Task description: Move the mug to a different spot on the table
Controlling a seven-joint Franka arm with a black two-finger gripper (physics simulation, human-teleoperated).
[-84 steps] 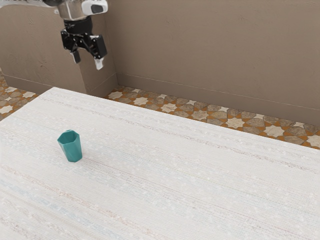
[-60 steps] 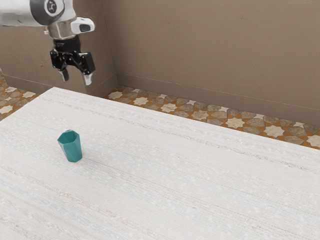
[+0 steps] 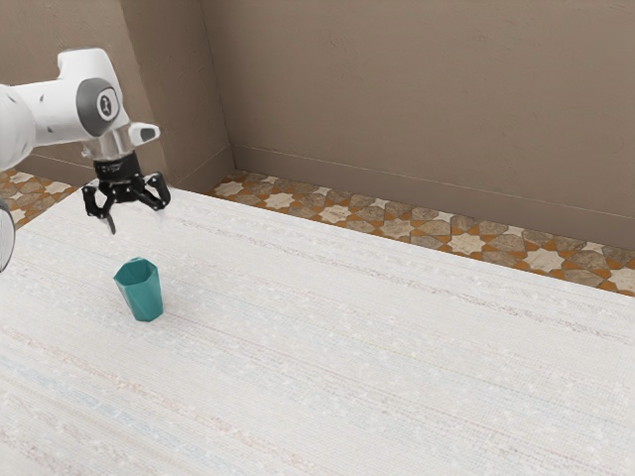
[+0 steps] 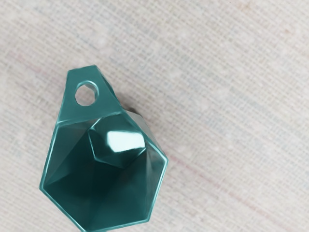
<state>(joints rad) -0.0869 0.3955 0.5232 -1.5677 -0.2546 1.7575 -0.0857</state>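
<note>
**Gripper open above mug, no contact**

Nearest is the pale, faintly streaked table (image 3: 397, 337) with a woven, cloth-like surface. Its near and side edges are cut off by the frame, so I can't tell its full extent.

The teal faceted mug (image 3: 139, 289) stands upright on the table toward the exterior view's left, rim up. Its handle can't be made out from that side.

The wrist view looks down into the teal faceted mug (image 4: 104, 164). It shows a hexagonal rim and a glossy angular inside. The flat handle tab (image 4: 87, 93), pierced by a round hole, sticks out from one side. The far part of the rim runs right to the picture's edge.

The black two-finger gripper (image 3: 127, 208) hangs above and a little behind the mug, apart from it. Its fingers are spread wide with nothing between them.

The white arm (image 3: 60, 104) comes in from the exterior view's left and is cut off at that edge.

Beyond the table are the orange-brown star-patterned tile floor (image 3: 446, 233) and the plain taupe wall (image 3: 417, 99). A wall corner (image 3: 164, 79) juts out behind the gripper.
</note>
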